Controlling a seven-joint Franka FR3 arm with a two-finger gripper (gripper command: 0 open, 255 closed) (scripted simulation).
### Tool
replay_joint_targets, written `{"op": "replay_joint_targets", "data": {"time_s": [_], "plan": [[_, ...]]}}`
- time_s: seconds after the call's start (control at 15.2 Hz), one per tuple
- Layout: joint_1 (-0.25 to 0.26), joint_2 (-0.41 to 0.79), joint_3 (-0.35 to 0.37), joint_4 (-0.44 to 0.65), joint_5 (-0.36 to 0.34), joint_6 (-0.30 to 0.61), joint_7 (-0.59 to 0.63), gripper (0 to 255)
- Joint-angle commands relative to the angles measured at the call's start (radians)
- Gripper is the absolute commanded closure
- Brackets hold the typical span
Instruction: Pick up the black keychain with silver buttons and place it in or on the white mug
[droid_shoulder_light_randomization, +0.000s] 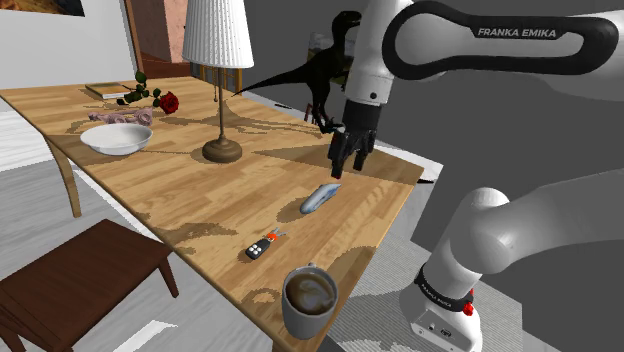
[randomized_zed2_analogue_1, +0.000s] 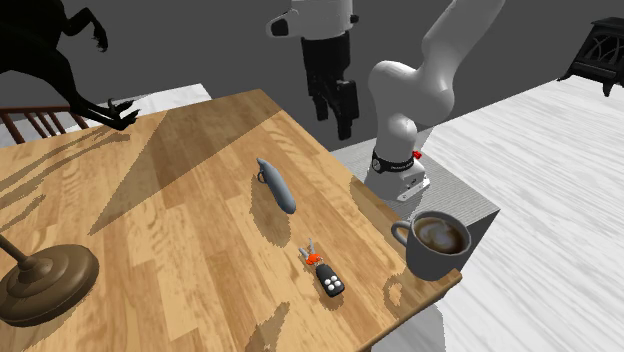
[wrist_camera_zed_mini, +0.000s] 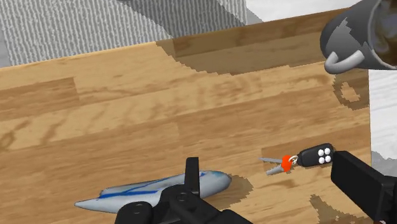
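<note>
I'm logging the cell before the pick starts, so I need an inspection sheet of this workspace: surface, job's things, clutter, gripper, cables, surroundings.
Surface: wooden table, shadow patches across it.
Job's things: black keychain lies flat near the table's edge, with an orange tag and keys attached; grey mug stands upright at the corner, apart from the keychain, brownish inside.
Clutter: toy airplane, lamp, white bowl, rose, black dinosaur figure.
Grippers: the gripper is open and empty, hovering above the table beyond the toy airplane.
Cables: nothing seen.
Surroundings: dark low table beside the wooden table; grey floor.
</note>
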Motion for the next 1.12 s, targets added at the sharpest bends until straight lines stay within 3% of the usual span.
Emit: {"op": "replay_joint_targets", "data": {"time_s": [0.0, 0.59, 0.86, 1.06], "plan": [[0.003, 0.007, 0.057, -0.027, 0.029, 0.057, 0.078, 0], [-0.035, 0.222, 0.340, -0.015, 0.090, 0.345, 0.430, 0], [-0.092, 0.373, 0.475, 0.038, 0.040, 0.469, 0.615, 0], [-0.155, 0.511, 0.581, 0.094, -0.055, 0.552, 0.784, 0]]}}
